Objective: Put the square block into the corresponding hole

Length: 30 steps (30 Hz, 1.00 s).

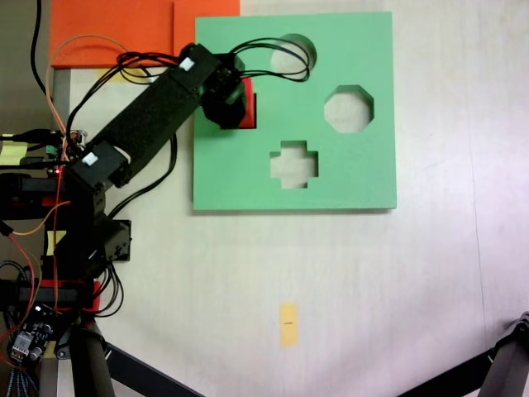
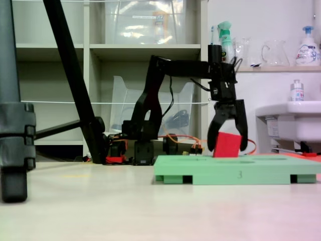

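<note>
— Blocks first: where is the square block?

— It sits low between the two black fingers of the gripper. In the side fixed view its bottom edge is down at the top of the green foam board, and it leans a little.

— Are the fingers squeezing it?

— They are nearly closed, one on each side of the block. The left one seems to touch it. The right one is so close that the pictures do not tell.

— What does the fixed view from above show?

— The black arm reaches from the left over the board's left part. A bit of red peeks out from under the gripper there.

— Is the square hole easy to see?

— No, the gripper covers that spot, so whether the block is inside cannot be told.

— What other holes are there?

— A round hole at the top, an eight-sided hole on the right and a cross hole lower down. Orange foam sheets lie at the top left of the table.
</note>
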Motion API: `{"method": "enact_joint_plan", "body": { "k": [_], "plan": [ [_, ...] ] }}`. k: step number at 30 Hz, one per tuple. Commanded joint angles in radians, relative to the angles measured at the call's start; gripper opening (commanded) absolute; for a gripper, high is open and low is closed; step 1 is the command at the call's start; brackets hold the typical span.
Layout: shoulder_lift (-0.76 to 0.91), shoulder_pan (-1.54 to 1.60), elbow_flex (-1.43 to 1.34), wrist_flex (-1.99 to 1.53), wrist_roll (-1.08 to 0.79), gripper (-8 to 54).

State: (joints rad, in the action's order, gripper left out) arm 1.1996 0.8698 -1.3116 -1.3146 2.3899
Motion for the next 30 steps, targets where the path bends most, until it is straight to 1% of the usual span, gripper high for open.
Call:
{"method": "enact_joint_plan", "body": {
  "k": [1, 2, 3, 5, 6, 11, 15, 16, 17, 18, 19, 21, 22, 24, 26, 27, 28, 30],
  "plan": [
    [0.002, 0.003, 0.015, 0.101, -0.061, 40.4],
    [0.002, 0.003, 0.000, 0.101, -0.061, 41.0],
    [0.012, 0.003, -0.011, 0.101, -0.061, 43.9],
    [0.067, 0.006, -0.058, 0.101, -0.064, 51.7],
    [0.118, 0.008, -0.095, 0.101, -0.069, 51.9],
    [0.440, -0.008, -0.321, 0.141, -0.181, 51.9],
    [0.675, -0.020, -0.420, 0.149, -0.282, 51.9],
    [0.735, -0.025, -0.443, 0.147, -0.331, 51.8],
    [0.799, -0.040, -0.474, 0.146, -0.357, 47.9],
    [0.848, -0.051, -0.503, 0.143, -0.379, 41.1],
    [0.913, -0.075, -0.540, 0.143, -0.448, 36.7],
    [1.034, -0.147, -0.597, 0.117, -0.635, 36.7],
    [1.097, -0.187, -0.630, 0.112, -0.805, 36.7],
    [1.120, -0.259, -0.657, 0.109, -1.081, 36.7],
    [1.120, -0.336, -0.676, 0.092, -1.466, 36.8],
    [1.118, -0.396, -0.704, 0.100, -1.617, 36.8],
    [1.118, -0.499, -0.747, 0.132, -1.807, 36.7],
    [1.118, -0.634, -0.802, 0.252, -2.054, 36.7]
  ]
}}
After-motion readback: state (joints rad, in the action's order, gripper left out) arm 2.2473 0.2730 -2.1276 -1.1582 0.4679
